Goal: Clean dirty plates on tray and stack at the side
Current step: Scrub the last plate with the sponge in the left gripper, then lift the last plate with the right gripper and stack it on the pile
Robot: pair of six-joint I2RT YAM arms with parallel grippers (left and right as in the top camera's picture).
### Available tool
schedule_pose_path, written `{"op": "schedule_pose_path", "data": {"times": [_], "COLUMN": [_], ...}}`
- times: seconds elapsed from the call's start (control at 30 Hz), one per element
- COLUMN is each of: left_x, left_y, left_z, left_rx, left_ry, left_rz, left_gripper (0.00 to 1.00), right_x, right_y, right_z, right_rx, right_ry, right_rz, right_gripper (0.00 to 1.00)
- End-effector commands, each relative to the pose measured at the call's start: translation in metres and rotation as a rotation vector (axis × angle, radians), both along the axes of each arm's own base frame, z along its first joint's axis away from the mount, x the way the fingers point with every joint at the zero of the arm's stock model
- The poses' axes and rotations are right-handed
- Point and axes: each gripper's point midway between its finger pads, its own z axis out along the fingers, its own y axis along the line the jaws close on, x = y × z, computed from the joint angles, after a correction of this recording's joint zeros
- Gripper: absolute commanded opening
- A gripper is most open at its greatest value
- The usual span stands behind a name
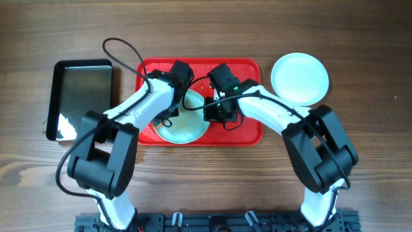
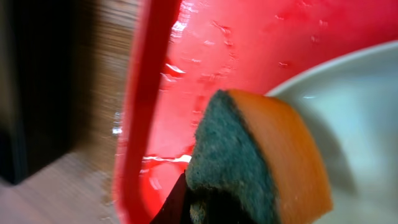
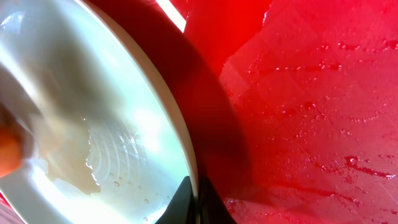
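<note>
Right wrist: plate [image 3: 118,112] rim in gripper [image 3: 194,204]

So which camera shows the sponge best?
Left wrist: the sponge is at the lower middle of the frame, green scrub face and orange foam clear. Right wrist catches only an orange blur at its edge; overhead, the left arm hides it.

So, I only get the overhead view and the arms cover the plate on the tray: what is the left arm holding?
Observer: A sponge, orange with a dark green scouring face, in the left fingers at the edge of the plate.
Operator: And the right arm?
Observer: The right fingers pinch that plate's rim.
Operator: Plate clean?
Observer: Inside, it shows wet streaks and droplets.
</note>
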Motion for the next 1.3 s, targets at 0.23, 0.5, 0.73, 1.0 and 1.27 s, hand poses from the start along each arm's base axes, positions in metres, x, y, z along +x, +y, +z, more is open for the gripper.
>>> {"op": "schedule_pose_path", "data": {"times": [0.23,0.5,0.73,1.0,1.27], "left_x": [-0.011,-0.013,-0.005,-0.008,-0.011], "left_y": [0.003,-0.033,-0.017,-0.005,-0.004], "left_z": [0.088,0.080,0.082,0.075,0.070], "left_rx": [-0.147,-0.340,-0.310,-0.299,-0.294], "left_ry": [-0.204,-0.116,-0.150,-0.135,-0.123], "left_rz": [0.233,0.110,0.143,0.177,0.179], "left_gripper": [0.04,0.04,0.04,0.04,0.04], "right_x": [0.013,0.061,0.061,0.050,0.031], "right_y": [-0.020,-0.078,-0.134,-0.157,-0.124], "right_z": [0.012,0.139,0.224,0.272,0.311], "right_rx": [-0.089,-0.401,-0.714,-1.080,-1.239], "right_ry": [-0.037,-0.373,-0.613,-0.781,-0.982], "right_rz": [-0.028,-0.066,-0.054,-0.051,-0.014], "right_gripper": [0.04,0.04,0.04,0.04,0.04]}}
